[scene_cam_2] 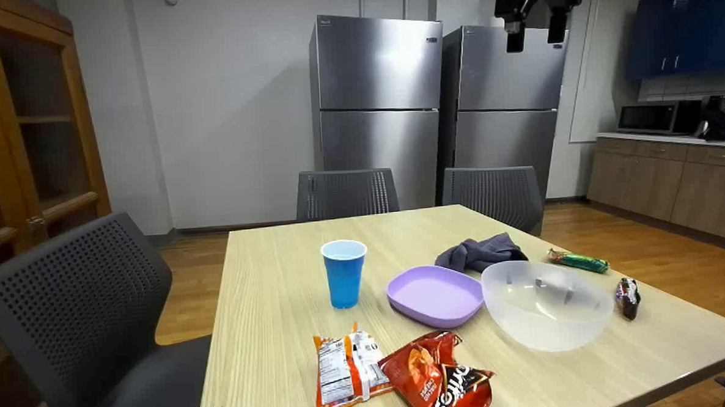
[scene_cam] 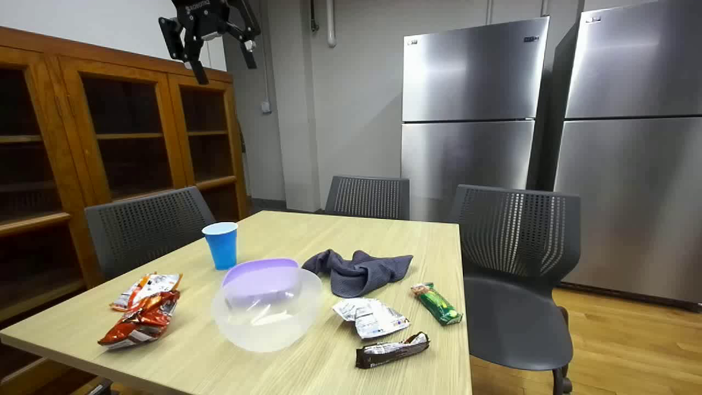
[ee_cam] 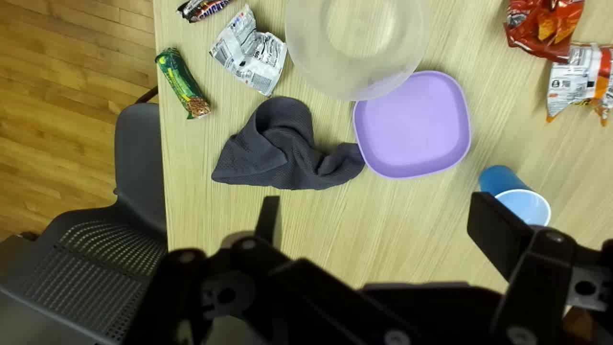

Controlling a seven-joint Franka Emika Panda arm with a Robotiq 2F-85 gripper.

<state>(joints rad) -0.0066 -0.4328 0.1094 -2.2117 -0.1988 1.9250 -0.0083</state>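
While the jaws stand wide apart above the table [ee_cam: 335,230], the cloth [ee_cam: 287,148] lies left of centre in the wrist view, its right end at the edge of the plate [ee_cam: 412,124]; the cup [ee_cam: 522,203] stands upright at right.

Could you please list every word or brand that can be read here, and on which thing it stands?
"ROBOTIQ": on the gripper.
"SNICKERS": on the brown bar.
"Doritos", partly creased: on the red bag.
Too small or blurred to read: print on the orange bag, white packet, green bar and fridge badges.
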